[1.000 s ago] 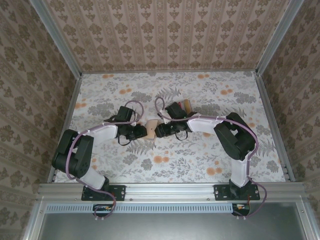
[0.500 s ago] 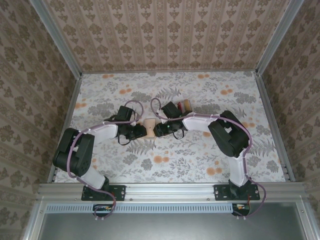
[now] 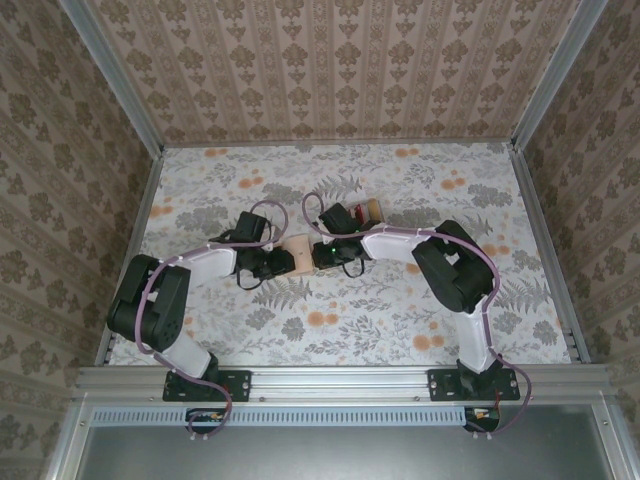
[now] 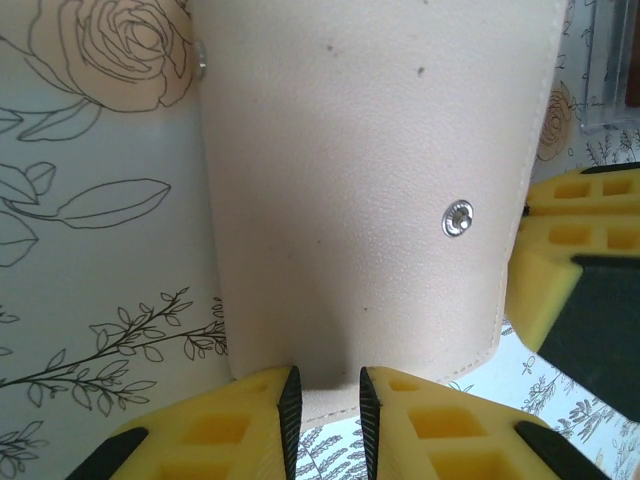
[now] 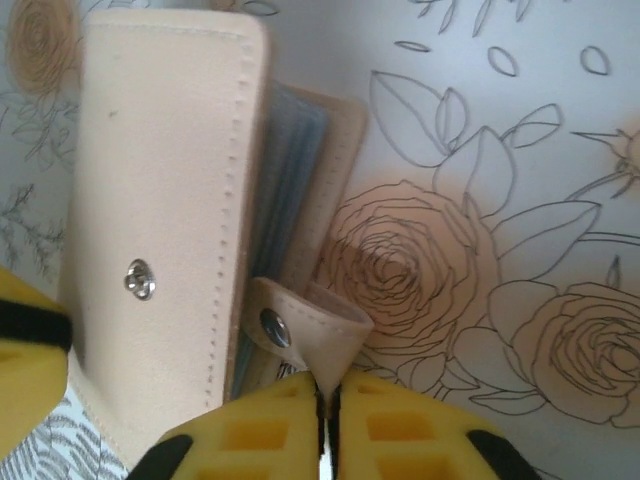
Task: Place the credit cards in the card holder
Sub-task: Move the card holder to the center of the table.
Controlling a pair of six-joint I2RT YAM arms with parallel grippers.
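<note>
Left gripper [image 4: 325, 400] is resting part open on one edge of the pinkish-tan flat card holder [image 3: 300, 252]. Right gripper [image 5: 322, 400] pinches its snap tab [image 5: 300, 325] on the opposite side, so you'd pull outward.

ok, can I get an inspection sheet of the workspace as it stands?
Surface: floral-print table, no spills seen.
Job's things: card holder at centre between the two hands, partly open, with pale-blue sleeves showing in the right wrist view. The credit cards sit beyond the right arm, with tan and red showing.
Clutter: nothing seen.
Hands: the left hand rests part open on the holder's edge. The right hand is shut on its snap strap.
Cables: purple cables loop along both arms, clear of the holder.
Surroundings: patterned walls, aluminium rail at the near edge.
</note>
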